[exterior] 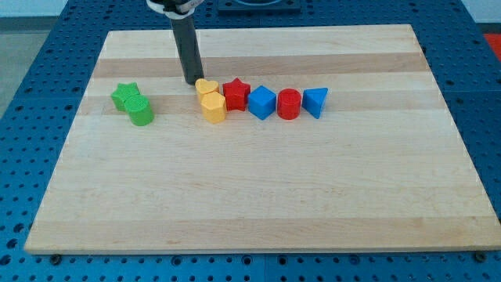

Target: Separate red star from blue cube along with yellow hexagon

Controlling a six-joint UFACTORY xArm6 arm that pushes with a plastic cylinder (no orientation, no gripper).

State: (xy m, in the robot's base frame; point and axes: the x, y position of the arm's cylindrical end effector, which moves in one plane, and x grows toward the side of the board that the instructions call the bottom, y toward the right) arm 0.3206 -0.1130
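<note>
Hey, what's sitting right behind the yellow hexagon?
A yellow heart touches the yellow hexagon toward the view's top. My tip stands just left of the heart. The hexagon hides the heart's lower edge.

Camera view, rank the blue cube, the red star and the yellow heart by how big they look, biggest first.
1. blue cube
2. red star, close to the cube, so that order is unsure
3. yellow heart, partly hidden by the yellow hexagon; my tip sits just to its left.

Pale striped wooden board (258, 196) | dark rod, my tip (192, 81) | green star (124, 95), green cylinder (141, 110) | yellow heart (207, 86), yellow hexagon (213, 107) | red star (236, 94), red cylinder (289, 103) | blue cube (262, 102), blue triangle (315, 101) | blue perforated table (23, 70)
</note>
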